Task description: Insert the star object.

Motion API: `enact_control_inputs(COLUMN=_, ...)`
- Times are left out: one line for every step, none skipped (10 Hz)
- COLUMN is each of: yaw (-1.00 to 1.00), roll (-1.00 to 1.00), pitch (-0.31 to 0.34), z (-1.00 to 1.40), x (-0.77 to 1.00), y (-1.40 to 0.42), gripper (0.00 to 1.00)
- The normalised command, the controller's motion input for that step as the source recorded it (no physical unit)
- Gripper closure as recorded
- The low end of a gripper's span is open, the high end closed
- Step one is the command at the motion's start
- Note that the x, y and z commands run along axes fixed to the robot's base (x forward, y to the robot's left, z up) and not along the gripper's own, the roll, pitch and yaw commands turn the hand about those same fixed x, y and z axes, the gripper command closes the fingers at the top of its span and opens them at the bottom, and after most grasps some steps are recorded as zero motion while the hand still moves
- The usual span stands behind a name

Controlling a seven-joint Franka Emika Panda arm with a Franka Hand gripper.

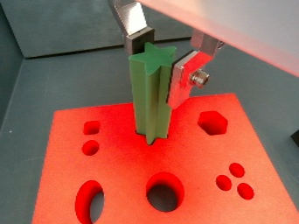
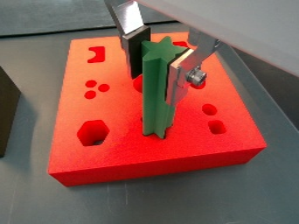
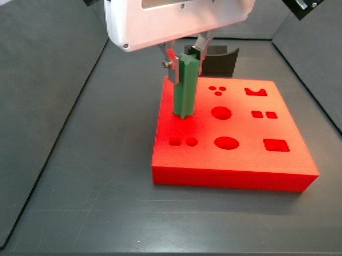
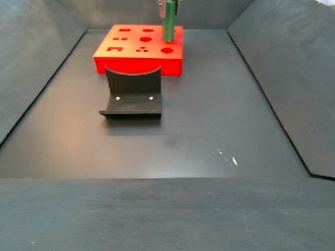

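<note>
Franka arm w/ two-finger gripper [image 1: 158, 48] stood over the red block [image 1: 251, 166], plates clamped on the upper part of the star object [image 1: 149, 96], a tall green ridged bar held upright. Bar's lower end met the block's top face, at or just inside a hole near one edge; wrist views didn't show how deep it sat, if at all. Round, oval, hexagon and square holes lay open around it. In a side view the gripper [image 3: 185, 58] hung below the white wrist housing, bar [image 3: 185, 92] vertical over the block [image 3: 254, 165]. In a side view from farther off, the dark fixture [image 4: 131, 93] stood on the floor just in front of the block [image 4: 124, 61], apart from the bar [image 4: 169, 22].

Risks, as a judgement: if the star's points were rotated vs. the hole, pushing down would probably jam it or shift the block. A slight tilt could wedge the ridges. Letting go before it seated might let the bar topple.
</note>
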Motion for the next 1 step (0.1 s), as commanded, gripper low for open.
enact_control_inputs(yaw=0.00, roll=0.00, pitch=0.000, z=0.00, x=0.00, y=0.00, gripper=1.00)
